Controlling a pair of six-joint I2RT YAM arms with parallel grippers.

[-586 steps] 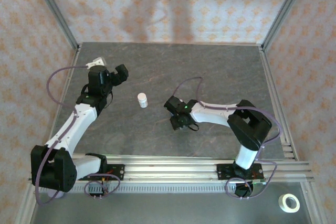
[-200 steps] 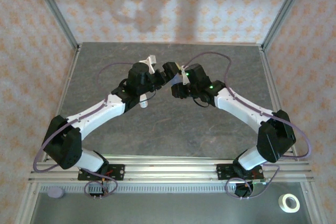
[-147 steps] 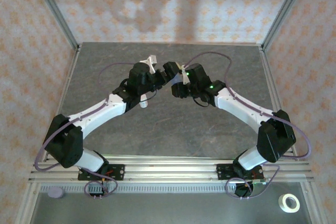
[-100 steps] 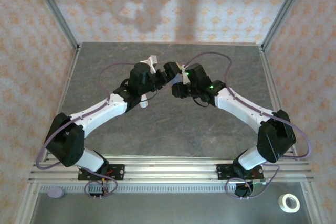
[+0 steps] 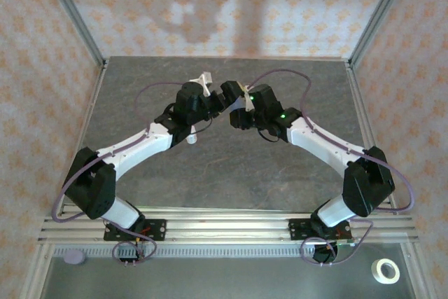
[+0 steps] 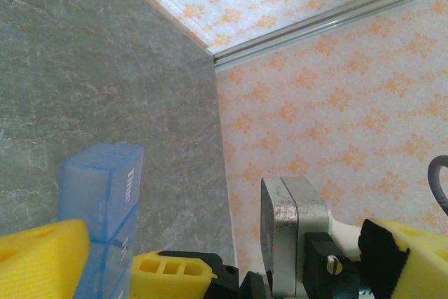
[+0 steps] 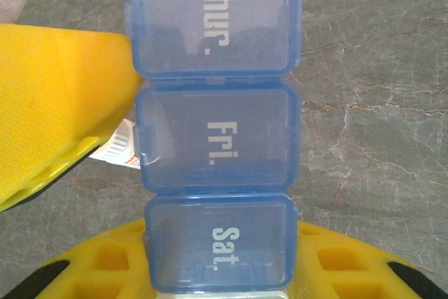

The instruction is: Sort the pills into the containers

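Right gripper (image 7: 218, 260): was clamped on the pill box (image 7: 217, 141), "Sat." end.
Left gripper (image 5: 212, 100): jaws stood wide apart, one finger (image 7: 56, 96) at the box's 9 o'clock.
Bottle (image 5: 190, 139): sat at left gripper's 7 o'clock.

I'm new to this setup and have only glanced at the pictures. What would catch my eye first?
The blue pill organiser, with lids marked Thur., Fri. and Sat., is held at its Sat. end in the right claw. Over the middle of the table, the left claw stands wide open beside it.
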